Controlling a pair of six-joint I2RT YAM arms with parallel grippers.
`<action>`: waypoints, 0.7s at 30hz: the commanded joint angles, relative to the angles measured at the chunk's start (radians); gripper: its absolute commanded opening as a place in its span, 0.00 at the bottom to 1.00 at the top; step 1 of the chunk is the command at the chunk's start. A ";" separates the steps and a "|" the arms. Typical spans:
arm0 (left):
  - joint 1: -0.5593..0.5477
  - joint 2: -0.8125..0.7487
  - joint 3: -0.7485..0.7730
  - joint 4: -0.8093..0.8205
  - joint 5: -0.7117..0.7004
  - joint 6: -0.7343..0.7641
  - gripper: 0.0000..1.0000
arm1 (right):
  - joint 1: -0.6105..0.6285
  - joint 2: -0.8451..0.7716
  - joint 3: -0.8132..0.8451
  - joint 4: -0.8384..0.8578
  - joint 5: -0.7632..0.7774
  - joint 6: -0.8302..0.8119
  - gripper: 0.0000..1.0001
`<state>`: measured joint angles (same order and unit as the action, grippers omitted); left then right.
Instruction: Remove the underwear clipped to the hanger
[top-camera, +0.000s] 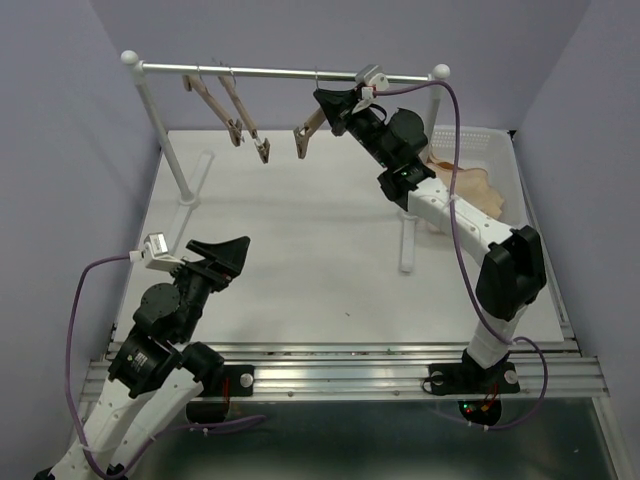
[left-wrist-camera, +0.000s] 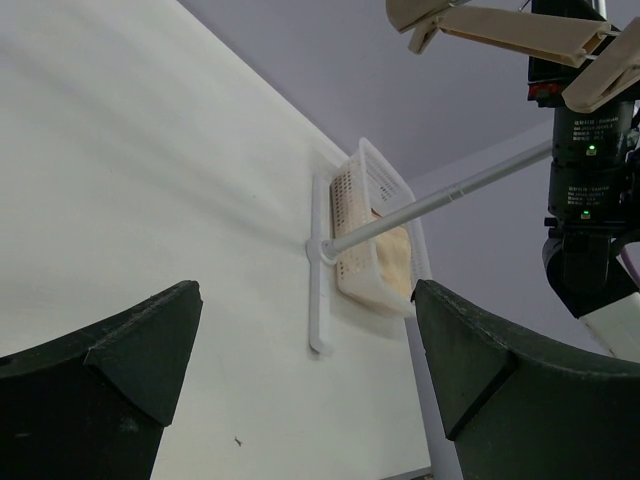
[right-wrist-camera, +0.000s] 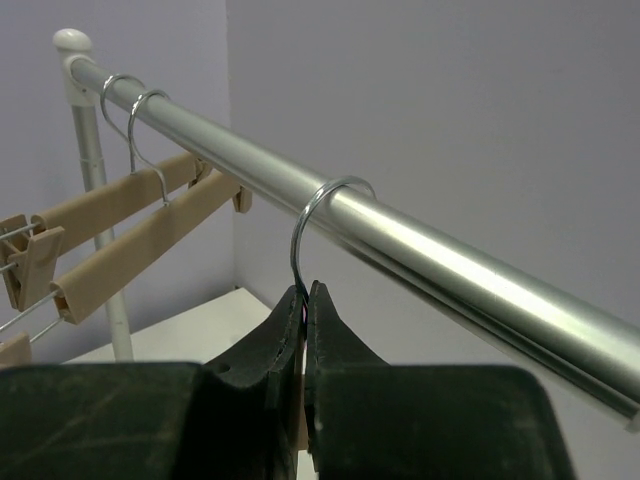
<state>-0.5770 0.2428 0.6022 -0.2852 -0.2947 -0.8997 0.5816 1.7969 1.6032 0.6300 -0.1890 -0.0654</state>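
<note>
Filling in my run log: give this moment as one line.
right hand shut on hanger at rail | left hand open, empty | underwear in basket

Overhead, two wrist close-ups; hanger (top-camera: 312, 128) shared

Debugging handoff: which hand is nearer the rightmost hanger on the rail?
Right. The right hand is shut on the hook of that hanger at the rail; the left hand is open, high over the table, near left.

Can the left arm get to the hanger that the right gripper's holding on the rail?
Probably yes: the left gripper is open, bare table lies between, and the hanger dangles clear beside the right gripper.
</note>
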 joint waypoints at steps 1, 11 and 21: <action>-0.003 -0.020 0.004 0.009 -0.027 -0.004 0.99 | -0.008 0.022 0.050 0.025 -0.053 0.036 0.03; -0.004 -0.036 0.001 -0.003 -0.026 -0.016 0.99 | -0.008 0.071 0.100 0.004 -0.167 0.098 0.26; -0.003 -0.036 0.001 0.006 -0.011 -0.012 0.99 | -0.008 -0.100 -0.005 -0.032 -0.069 0.125 0.67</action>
<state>-0.5770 0.2111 0.6022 -0.3115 -0.2996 -0.9184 0.5766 1.8259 1.6196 0.5911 -0.2958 0.0372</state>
